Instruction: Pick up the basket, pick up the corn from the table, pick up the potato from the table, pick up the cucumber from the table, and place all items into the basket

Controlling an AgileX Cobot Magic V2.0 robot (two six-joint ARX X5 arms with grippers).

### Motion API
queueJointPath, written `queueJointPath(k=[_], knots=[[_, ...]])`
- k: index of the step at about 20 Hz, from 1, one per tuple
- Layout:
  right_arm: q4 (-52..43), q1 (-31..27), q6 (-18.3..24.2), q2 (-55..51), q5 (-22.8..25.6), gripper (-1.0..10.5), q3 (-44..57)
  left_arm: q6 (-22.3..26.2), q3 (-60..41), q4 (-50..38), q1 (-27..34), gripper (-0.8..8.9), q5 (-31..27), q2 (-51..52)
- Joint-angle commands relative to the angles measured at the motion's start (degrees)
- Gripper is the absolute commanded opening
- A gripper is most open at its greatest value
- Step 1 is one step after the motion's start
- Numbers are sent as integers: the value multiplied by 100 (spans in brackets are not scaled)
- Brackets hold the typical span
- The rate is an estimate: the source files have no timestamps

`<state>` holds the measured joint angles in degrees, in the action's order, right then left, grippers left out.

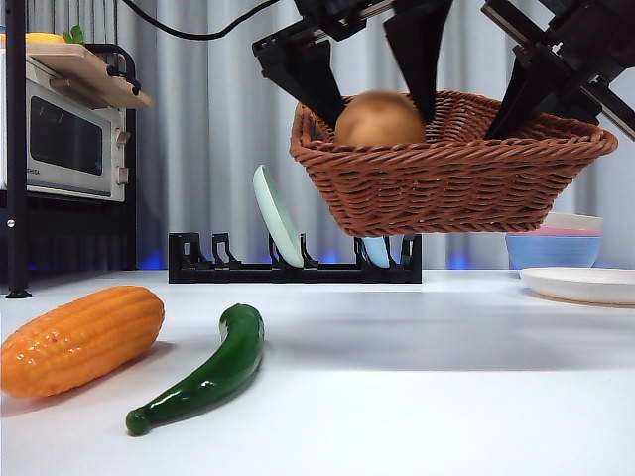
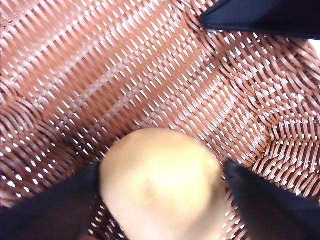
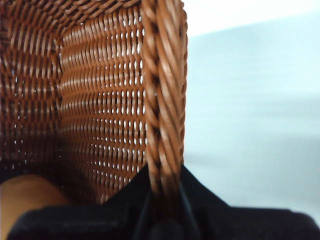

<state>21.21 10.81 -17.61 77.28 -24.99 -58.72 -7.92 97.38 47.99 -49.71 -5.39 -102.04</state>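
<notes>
My right gripper (image 1: 536, 109) is shut on the braided rim of the brown wicker basket (image 1: 446, 178) and holds it in the air at the upper right; the rim (image 3: 162, 100) runs between its jaws in the right wrist view. My left gripper (image 2: 162, 190) is opening around the tan potato (image 2: 160, 180), just above the basket's woven floor (image 2: 125, 75). In the front view the potato (image 1: 377, 121) pokes above the rim, blurred. The orange corn (image 1: 84, 337) lies on the white table (image 1: 427, 377) at the near left. The dark green cucumber (image 1: 203, 372) lies beside it.
Behind the basket, a black dish rack (image 1: 293, 268) holds upright plates. At the far left a microwave (image 1: 64, 139) sits on a black shelf. Stacked pastel bowls (image 1: 553, 243) and a white plate (image 1: 580, 285) stand at the right.
</notes>
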Motion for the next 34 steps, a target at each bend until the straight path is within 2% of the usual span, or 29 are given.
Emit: queueJointPath(k=[1,4,10,14,17,19,20,21,23,25,30,34], knots=[[-101,-13,-101,-46,-68,-12,-9,39,-59,-22,-28,544,-15,-13],[-92,-31,-98,-46,-68,-12,-9,20,-57,20,-28,544,-17,177],[-85,-31,-98,-46,-63,-12,-9,22,-57,289,-190,543,-17,1751],[-87,-31,-96,-46,-63,-12,-9,-48,-57,1517,-205,532,-105,2804],[-85,-31,-92,-46,-63,-12,-9,-269,-90,2802,-188,534,-542,3060],[-87,-31,-74,-46,-63,-12,-9,-420,-369,3145,-190,538,-861,3112],[-87,-31,-74,-46,-63,-12,-9,-555,-660,3147,-190,581,-859,3112],[-85,-31,-74,-46,-63,-12,-9,-684,-946,3134,-188,633,-979,3110],[-85,-31,-70,-46,-63,-12,-9,-1003,-1781,2846,-133,639,-1425,3106],[-85,-31,-50,-46,-63,-12,-9,-1176,-2608,2229,-7,639,-1355,3097],[-81,-31,-50,-46,-63,-12,-9,-1154,-4085,455,699,639,-238,3042],[-81,-31,-50,-46,-61,-12,-9,-984,-4555,-212,1456,637,343,2872]])
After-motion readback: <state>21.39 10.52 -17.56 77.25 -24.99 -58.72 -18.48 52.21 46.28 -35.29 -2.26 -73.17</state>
